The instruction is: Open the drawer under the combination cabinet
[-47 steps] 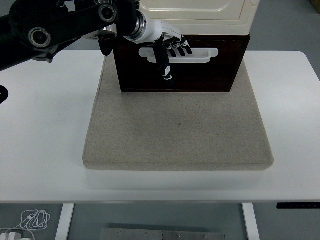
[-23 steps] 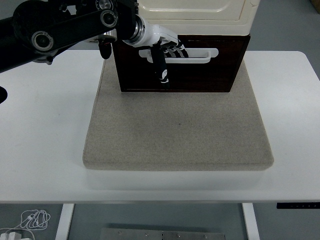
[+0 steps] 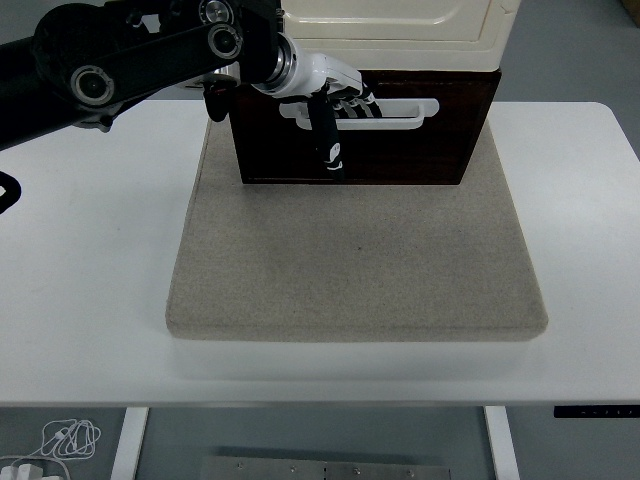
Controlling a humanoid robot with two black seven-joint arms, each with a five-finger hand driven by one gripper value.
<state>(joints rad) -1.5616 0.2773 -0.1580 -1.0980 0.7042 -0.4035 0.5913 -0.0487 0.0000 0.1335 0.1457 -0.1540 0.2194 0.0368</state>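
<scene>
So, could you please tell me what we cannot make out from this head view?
- Left hand: whether its fingers hook behind the handle is hidden by the hand itself.
- Drawer: its inside and how far it is pulled out; only the dark front shows.
- Cabinet: its upper part is cut off by the top edge.
- Right arm: out of view.
- Mat: its far part is covered by the cabinet.

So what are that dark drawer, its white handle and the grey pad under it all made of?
The drawer looks like dark brown wood or veneer with a dull sheen, though no grain shows. Its handle seems to be glossy white plastic, smooth and rounded. The pad looks like beige-grey felt or foam, matte and speckled with soft edges. The left robot hand has its fingers hooked into the handle.
</scene>
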